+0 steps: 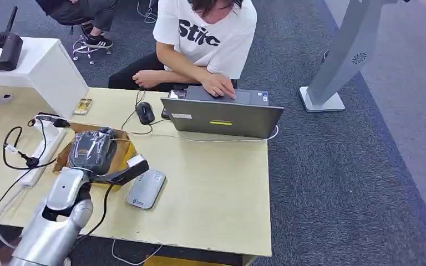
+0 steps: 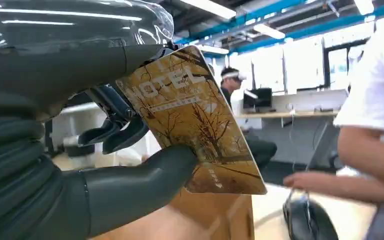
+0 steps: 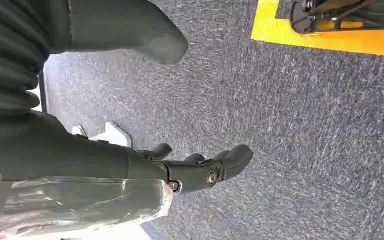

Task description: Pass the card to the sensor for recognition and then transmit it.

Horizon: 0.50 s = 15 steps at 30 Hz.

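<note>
Tan-gold plastic hotel card (image 2: 195, 125) with bare-tree print and "HOTEL" lettering, tilted, pinched at one edge between thumb and fingers of left hand (image 2: 105, 135). Flat grey rounded-rectangle card sensor (image 1: 146, 189) lies on light wooden surface (image 1: 216, 188), just beside cardboard box (image 1: 123, 145).

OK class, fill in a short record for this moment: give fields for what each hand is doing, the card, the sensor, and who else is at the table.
left hand: holds the card, thumb and fingers pinching it
card: brown, printed HOTEL, held above the table
sensor: flat grey pad on the table, beside the left hand
right hand: hangs over carpet, holds nothing, fingers apart
person: seated across the table, a hand on the laptop
</note>
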Available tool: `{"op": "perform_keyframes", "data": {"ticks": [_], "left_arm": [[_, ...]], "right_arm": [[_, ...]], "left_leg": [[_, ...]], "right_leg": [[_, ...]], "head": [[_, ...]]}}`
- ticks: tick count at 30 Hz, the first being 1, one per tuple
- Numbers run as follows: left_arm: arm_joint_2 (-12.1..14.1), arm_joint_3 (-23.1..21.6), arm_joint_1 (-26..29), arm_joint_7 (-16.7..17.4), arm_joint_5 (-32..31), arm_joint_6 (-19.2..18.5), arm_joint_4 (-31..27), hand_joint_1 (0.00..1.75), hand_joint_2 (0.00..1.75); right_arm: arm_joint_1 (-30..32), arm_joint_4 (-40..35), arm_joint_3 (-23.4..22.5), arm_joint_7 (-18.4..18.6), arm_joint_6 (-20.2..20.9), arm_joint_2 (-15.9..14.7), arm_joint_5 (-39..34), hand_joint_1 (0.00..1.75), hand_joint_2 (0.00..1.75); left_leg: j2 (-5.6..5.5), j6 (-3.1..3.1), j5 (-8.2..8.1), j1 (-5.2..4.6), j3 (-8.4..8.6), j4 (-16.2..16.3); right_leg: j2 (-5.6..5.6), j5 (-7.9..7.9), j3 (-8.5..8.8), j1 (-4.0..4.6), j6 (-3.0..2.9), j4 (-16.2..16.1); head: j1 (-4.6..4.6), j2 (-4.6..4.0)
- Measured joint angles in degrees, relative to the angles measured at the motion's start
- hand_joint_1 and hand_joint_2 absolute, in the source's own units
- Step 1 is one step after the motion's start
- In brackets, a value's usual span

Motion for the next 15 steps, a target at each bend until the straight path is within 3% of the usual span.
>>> {"op": "perform_keyframes", "data": {"ticks": [9, 15], "left_arm": [[6.16, 2.32, -3.48, 0.55, 1.46, -1.84, -4.5, 1.75, 1.75], [8.52, 4.79, -3.61, 1.07, 2.86, -1.53, -4.5, 1.75, 1.75]], "right_arm": [[0.11, 0.02, -1.25, -0.52, -0.24, 0.02, 0.31, 0.0, 1.75], [0.13, 0.02, -1.79, -0.15, -0.94, 0.02, 0.52, 0.0, 1.75]], "left_leg": [[0.02, 0.0, 0.0, 0.0, 0.0, -0.01], [0.0, 0.0, 0.0, 0.0, -0.01, -0.01]], "right_leg": [[0.03, 0.0, -0.01, 0.0, 0.0, 0.01], [0.03, 0.0, 0.0, 0.0, 0.0, 0.01]], "head": [[0.02, 0.0], [0.02, 0.0]]}}
